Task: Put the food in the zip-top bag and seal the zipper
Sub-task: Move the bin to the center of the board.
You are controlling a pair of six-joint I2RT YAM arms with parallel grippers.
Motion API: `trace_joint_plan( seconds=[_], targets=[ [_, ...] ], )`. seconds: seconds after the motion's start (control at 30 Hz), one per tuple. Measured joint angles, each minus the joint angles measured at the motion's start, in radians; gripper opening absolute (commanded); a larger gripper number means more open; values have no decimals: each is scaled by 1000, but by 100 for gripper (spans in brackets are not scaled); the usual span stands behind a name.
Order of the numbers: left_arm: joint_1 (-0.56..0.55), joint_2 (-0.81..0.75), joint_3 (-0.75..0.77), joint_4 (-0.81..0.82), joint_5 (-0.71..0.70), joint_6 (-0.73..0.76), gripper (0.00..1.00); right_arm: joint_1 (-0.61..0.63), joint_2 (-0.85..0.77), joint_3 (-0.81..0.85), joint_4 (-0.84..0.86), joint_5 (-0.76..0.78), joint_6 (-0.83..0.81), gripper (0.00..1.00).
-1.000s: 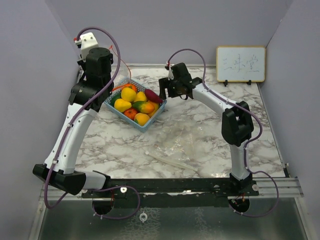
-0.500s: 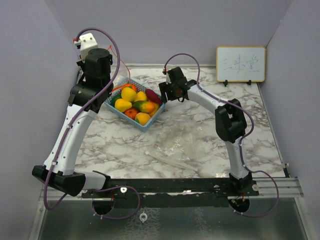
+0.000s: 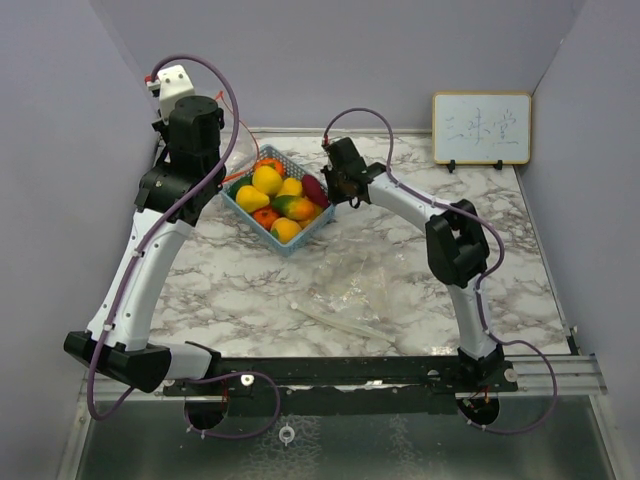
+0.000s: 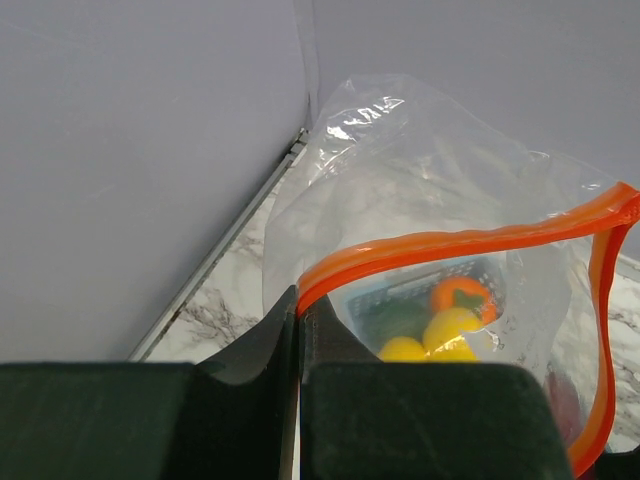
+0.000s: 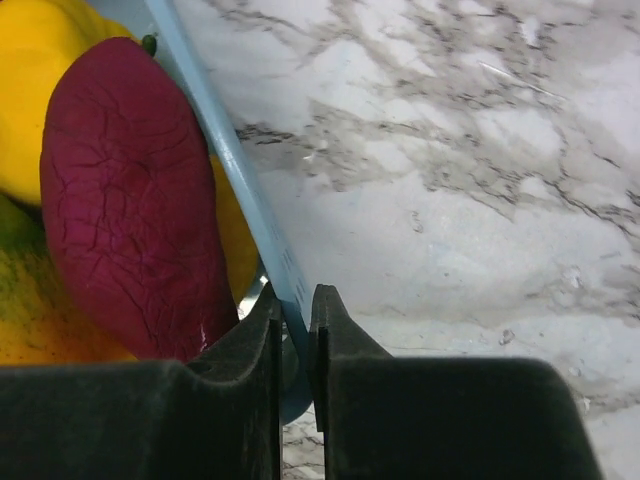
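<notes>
On the counter (image 3: 420,270), right hand (image 5: 295,305) clamped on basket (image 5: 229,150) wall, food (image 3: 266,181) inside. Left hand (image 4: 300,310) grips bag (image 4: 430,180) by its orange rim.

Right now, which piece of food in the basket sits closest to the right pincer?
The dark purple one, the only piece of that colour: it lies along the blue basket wall, right beside the right pincer clamped on that wall.

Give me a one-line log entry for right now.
left tool: shut on bag edge, mouth open | right tool: shut on basket rim | food: in basket | zipper: not sealed
</notes>
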Motion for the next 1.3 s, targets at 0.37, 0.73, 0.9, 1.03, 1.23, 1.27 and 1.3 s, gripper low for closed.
trace_joint_plan(
  seconds=[0.37,0.73,0.9,1.03,1.23,1.27,1.3],
  targets=[
    [1,0,21,-2,34,-49,0,-196,-173,-249,12,236,89,2],
    [2,26,6,-7,216,-188,0,-261,-444,-615,48,340,67,2],
    [2,47,-70,11,338,-269,0,-251,-514,-679,25,321,71,19],
    [2,65,-173,43,420,-319,0,-251,-548,-689,-23,313,59,49],
    [2,98,-294,79,506,-372,0,-252,-595,-670,-77,274,33,64],
    [1,105,-305,85,520,-382,0,-251,-608,-655,-90,257,25,64],
    [1,110,-312,92,533,-389,0,-251,-618,-642,-92,247,19,64]
  ],
)
